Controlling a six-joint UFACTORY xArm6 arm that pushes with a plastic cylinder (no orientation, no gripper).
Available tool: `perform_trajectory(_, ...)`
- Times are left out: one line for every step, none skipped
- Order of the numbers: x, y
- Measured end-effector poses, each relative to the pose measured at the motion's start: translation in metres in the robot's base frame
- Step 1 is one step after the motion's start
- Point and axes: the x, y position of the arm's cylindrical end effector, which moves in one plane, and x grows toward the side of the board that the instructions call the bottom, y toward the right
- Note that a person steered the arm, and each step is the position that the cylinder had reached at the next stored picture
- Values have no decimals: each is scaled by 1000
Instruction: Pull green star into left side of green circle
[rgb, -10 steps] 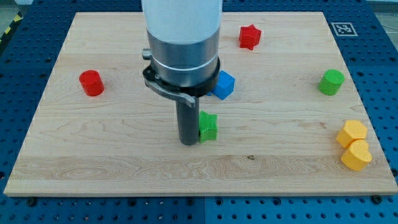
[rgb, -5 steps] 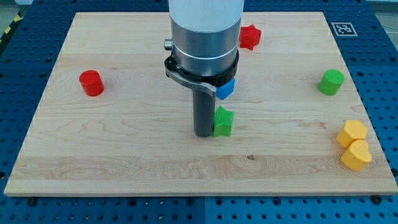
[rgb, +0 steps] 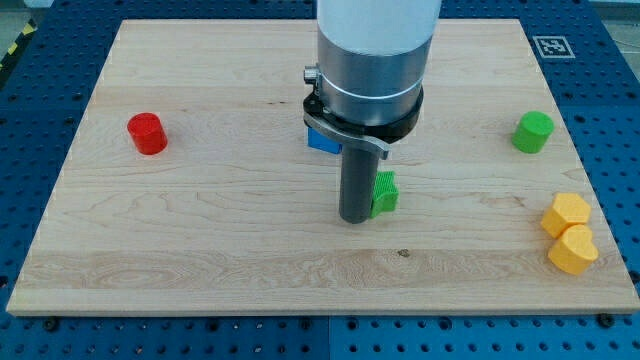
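Pincer: none fitted; rod ends in my tip (rgb: 356, 219), so no spread or pinch to tell. Green star (rgb: 385, 193): touching the tip's right side, mid-worktop (rgb: 200, 250). Green circle (rgb: 533, 131): well apart, far at view's right.

blue block (rgb: 322, 140): mostly behind arm, shape unclear | green star (rgb: 385, 193): left part behind rod
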Motion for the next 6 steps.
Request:
perform_trajectory(0, 18)
perform_trajectory(0, 32)
perform_trajectory(0, 43)
perform_trajectory(-13, 43)
perform_trajectory(-15, 21)
perform_trajectory(-15, -11)
